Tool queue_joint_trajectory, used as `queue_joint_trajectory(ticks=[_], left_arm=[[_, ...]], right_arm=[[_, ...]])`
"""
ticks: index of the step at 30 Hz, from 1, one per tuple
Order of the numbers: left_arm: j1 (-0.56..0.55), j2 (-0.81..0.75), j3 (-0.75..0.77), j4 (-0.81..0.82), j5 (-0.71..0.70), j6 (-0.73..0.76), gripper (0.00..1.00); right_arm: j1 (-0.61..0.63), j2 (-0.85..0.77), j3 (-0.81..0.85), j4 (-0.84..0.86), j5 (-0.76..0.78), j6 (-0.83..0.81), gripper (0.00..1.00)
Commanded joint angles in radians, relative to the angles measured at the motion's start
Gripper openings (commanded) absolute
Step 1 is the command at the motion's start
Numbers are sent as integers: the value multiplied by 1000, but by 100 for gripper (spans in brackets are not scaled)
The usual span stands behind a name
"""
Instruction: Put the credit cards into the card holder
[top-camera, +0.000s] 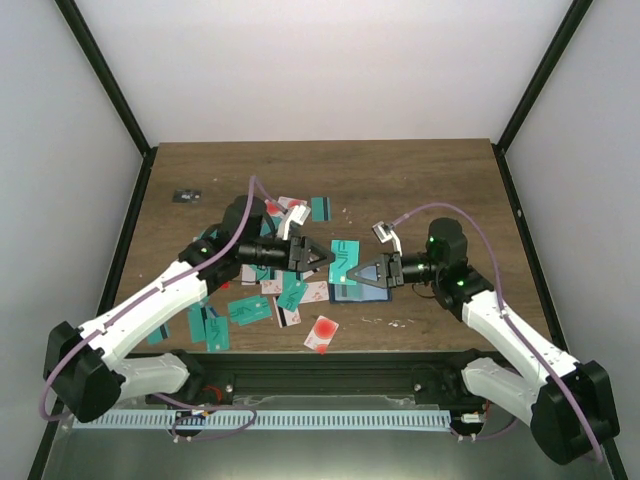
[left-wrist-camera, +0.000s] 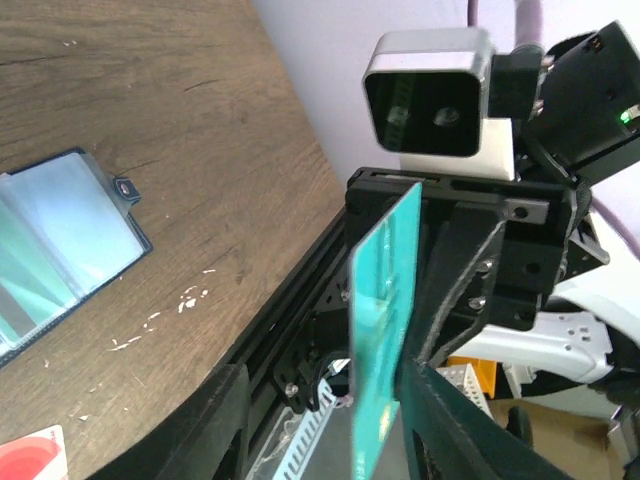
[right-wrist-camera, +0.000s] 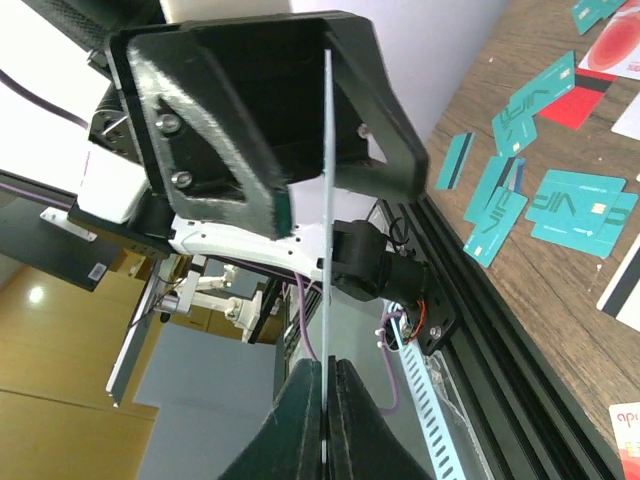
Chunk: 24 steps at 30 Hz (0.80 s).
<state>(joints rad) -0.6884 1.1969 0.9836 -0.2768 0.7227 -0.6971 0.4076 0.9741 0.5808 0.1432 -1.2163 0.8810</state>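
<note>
The brown desk (top-camera: 420, 190) is the biggest thing here. The left arm (top-camera: 150, 310) and the right arm (top-camera: 510, 335) reach in from its near edge and meet over the middle.

The card holder (left-wrist-camera: 60, 240) lies open and flat on the desk, near the middle, some way in from the near edge (dark blue rim, clear pockets, a small clasp tab (left-wrist-camera: 122, 188) on 1 side).

The left gripper (top-camera: 325, 258) has its jaws released. They stand apart on both sides of 1 teal card (left-wrist-camera: 385, 320), and 1 finger (left-wrist-camera: 460, 430) is right next to it. The right gripper (right-wrist-camera: 325, 372) has its jaws clenched on that same card, holding it up off the desk between the 2 grippers.

The other credit cards (top-camera: 250, 310) lie loose from the middle toward the left edge, and most are teal. 1 white card with a red blotch (top-camera: 321, 333) sits by the near edge.

A tiny black thing (top-camera: 185, 195) sits near the far left corner.
</note>
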Motion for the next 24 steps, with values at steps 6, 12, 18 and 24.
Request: queue_joint_trajectory(ticks=[6,12,18,24], left_arm=[[4,17,-47,160,102,-64,23],[4,22,-67,237,138,-107,8],[2,45,-71,295,160,-146,4],[2,58,-50,192,58,-128,4]], right_arm=[[-10,22,15,102,-52,39,1],[-10,39,17,120,-54,40,1],[-9,51,33,58,-41,11,9],[-33,36,136,-332,177,-197,54]])
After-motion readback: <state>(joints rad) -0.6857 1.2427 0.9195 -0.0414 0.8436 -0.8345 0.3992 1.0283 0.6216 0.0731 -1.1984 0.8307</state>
